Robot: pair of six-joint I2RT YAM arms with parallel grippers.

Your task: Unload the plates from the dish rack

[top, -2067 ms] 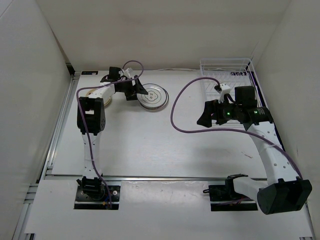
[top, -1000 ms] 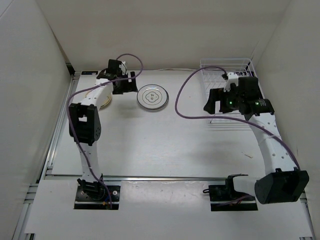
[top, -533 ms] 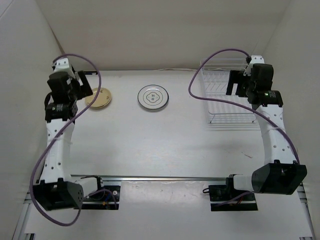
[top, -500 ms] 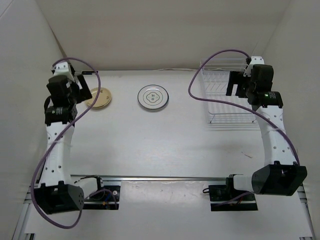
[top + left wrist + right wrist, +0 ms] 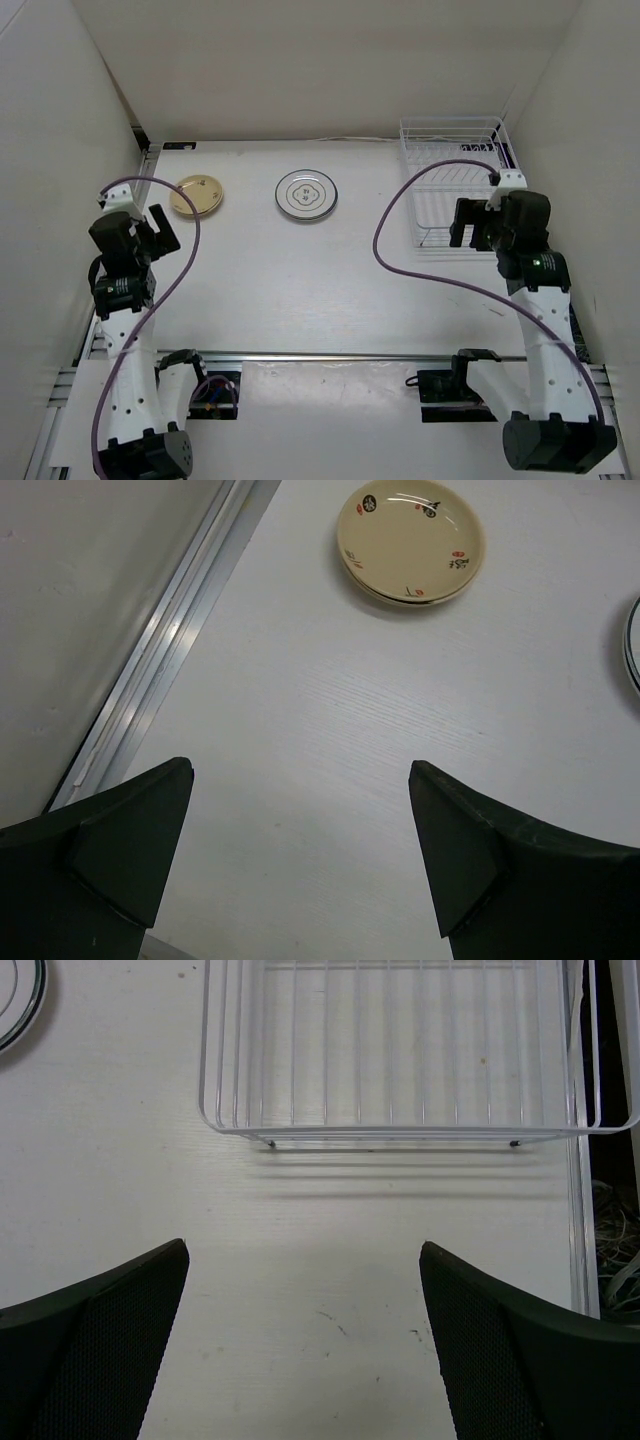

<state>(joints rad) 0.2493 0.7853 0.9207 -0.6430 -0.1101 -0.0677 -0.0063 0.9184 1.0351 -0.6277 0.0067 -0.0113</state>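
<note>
Your left fingers (image 5: 120,845) and right fingers (image 5: 95,1340) hang spread and empty, apt since the white wire-grid dish rack (image 5: 400,1132) looks bare, with the stacked small cream round plates (image 5: 411,542) and 2 grey-ringed white plates (image 5: 306,194) flat on the counter (image 5: 300,280).

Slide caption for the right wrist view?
Open right tool faces the dish rack, with a plate edge at upper left.

Small plates (image 5: 410,542): cream, thin dark rim line, scattered red and black marks on the face.
Large plates (image 5: 306,194): white, concentric grey rings, small grey motif at centre.
Dish rack (image 5: 400,1060): white wire grid.
Desk (image 5: 300,290): white, faint grain, a few dark specks.
Left pincer (image 5: 298,810), right pincer (image 5: 304,1290): matte black; the right finely dotted.
Cables (image 5: 376,240): purple.
Arms (image 5: 540,330): white links, black joints.
</note>
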